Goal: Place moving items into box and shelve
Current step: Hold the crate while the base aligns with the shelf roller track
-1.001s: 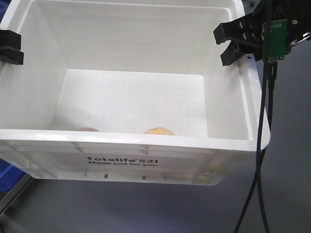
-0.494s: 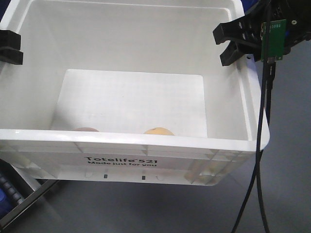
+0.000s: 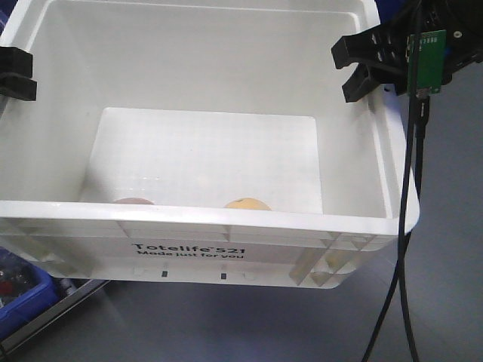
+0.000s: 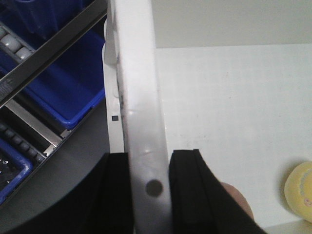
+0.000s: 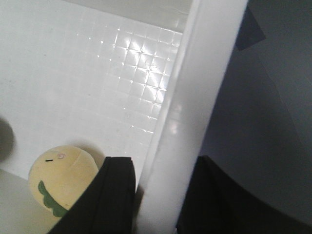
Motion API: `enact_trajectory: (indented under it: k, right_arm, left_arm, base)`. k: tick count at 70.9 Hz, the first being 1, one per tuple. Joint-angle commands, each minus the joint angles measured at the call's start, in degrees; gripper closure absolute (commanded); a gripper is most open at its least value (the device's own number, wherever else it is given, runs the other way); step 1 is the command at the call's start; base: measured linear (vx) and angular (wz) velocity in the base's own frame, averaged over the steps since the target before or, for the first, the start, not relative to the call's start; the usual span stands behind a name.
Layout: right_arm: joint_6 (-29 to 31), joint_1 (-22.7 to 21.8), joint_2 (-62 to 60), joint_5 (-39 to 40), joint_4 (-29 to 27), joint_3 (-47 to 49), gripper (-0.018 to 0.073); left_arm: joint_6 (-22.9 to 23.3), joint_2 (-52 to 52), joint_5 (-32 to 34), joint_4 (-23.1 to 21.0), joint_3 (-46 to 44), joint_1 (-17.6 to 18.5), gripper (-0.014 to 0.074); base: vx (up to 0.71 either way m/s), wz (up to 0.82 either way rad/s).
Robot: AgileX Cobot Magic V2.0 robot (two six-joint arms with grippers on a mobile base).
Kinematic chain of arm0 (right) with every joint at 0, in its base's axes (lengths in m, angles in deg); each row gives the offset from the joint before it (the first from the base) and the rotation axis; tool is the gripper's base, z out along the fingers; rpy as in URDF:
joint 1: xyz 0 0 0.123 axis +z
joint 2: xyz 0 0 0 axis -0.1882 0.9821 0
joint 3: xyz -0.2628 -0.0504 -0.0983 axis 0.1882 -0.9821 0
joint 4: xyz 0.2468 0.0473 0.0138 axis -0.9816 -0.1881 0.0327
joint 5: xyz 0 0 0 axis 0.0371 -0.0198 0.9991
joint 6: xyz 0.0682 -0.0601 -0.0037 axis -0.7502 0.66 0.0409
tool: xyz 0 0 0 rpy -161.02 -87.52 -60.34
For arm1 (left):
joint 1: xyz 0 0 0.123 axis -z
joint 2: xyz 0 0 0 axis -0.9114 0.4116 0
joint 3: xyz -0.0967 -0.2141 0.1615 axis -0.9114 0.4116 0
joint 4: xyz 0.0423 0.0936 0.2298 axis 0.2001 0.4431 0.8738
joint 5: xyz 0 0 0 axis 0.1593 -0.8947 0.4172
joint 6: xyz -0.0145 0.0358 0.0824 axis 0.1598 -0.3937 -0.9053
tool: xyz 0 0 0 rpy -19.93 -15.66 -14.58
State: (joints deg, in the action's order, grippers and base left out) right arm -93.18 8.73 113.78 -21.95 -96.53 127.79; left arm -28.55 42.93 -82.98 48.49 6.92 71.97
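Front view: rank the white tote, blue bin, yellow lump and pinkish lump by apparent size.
1. white tote, fills most of the frame
2. blue bin, only a cropped corner shows
3-4. yellow lump and pinkish lump: both mostly hidden behind the rim, look alike, unranked

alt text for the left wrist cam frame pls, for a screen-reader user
The left pincer clamps the side rim of the white tote, one black finger on each side of the wall. Inside on the tote floor lies a pale yellow lump; outside, blue bins sit on a roller rack.
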Motion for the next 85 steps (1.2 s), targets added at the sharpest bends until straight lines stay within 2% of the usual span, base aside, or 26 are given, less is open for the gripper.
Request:
enact_trajectory:
  k: [1, 55, 85]
  right_arm:
    - [1.8, 0.8, -3.1, 3.1, -7.5, 2.5, 0.0562]
    - [1.8, 0.8, -3.1, 3.1, -7.5, 2.5, 0.0562]
    - [1.8, 0.8, -3.1, 3.1, -7.5, 2.5, 0.0562]
  left_arm:
    - [0.0, -2.0, 7.7, -7.0, -2.4, 0.7, 0.0601]
    - [0.0, -2.0, 7.7, -7.0, -2.4, 0.7, 0.0601]
    - [0.0, -2.0, 7.7, -7.0, -2.4, 0.7, 0.0601]
  base:
    - [-0.02, 0.3]
    - [-0.01, 0.27]
    - [0.03, 0.41]
